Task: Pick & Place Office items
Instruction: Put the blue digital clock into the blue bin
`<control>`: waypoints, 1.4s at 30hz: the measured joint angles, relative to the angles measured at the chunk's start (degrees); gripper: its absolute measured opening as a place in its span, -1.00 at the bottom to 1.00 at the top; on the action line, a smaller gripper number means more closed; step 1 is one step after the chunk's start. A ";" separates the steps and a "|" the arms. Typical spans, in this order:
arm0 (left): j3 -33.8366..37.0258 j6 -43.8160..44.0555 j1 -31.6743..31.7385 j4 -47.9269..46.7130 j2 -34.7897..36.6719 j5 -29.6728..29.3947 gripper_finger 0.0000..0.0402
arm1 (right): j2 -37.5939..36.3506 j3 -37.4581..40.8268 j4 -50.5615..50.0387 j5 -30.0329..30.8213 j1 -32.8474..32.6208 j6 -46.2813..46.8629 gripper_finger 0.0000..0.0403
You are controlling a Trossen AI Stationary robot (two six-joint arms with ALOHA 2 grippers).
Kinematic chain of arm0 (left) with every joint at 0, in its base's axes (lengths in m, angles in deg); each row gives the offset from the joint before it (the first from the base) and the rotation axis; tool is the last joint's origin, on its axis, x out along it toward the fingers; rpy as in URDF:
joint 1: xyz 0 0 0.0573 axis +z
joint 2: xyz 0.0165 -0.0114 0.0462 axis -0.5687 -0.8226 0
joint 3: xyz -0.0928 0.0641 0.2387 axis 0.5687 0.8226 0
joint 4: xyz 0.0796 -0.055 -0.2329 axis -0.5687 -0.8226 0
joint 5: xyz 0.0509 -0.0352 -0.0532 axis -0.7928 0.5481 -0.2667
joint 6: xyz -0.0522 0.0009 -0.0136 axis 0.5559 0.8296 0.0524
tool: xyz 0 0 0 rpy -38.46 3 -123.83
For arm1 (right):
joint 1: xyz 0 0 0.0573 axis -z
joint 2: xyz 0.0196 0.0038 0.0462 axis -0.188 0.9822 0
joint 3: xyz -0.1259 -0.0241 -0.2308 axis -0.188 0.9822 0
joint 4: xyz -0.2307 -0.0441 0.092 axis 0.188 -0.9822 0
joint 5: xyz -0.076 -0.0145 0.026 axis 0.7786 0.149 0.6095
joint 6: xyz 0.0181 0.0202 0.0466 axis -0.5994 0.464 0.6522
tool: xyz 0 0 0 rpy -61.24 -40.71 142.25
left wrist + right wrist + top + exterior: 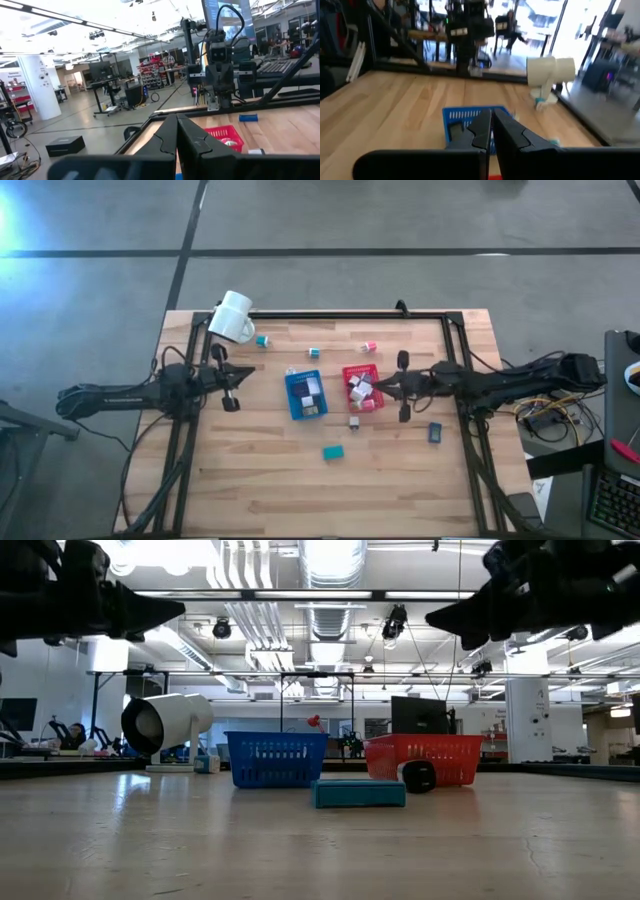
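Both claws closed, empty, raised. Open right gripper [384, 387] before descending squarely on flat teal rectangular block [333, 451].

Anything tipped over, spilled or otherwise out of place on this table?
Yes. The large white lamp-like cylinder stands upright on its base at the table's far left corner, its mouth open toward the low camera. Several small office items lie loose on the wood outside the blue tray and red tray, such as the teal block.
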 joint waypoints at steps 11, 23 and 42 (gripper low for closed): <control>-0.08 1.05 -0.01 -0.07 0.00 0.00 -0.97 | 2.83 -25.86 -53.56 11.88 -4.62 7.18 -0.94; -0.08 -0.32 -0.01 -0.59 0.00 -0.02 -0.97 | 11.29 -44.29 -97.36 9.77 -10.48 27.07 -0.94; -0.08 -2.27 -0.01 -0.03 0.00 -0.04 -0.97 | 15.04 -33.93 -103.30 0.38 -24.24 44.09 -0.18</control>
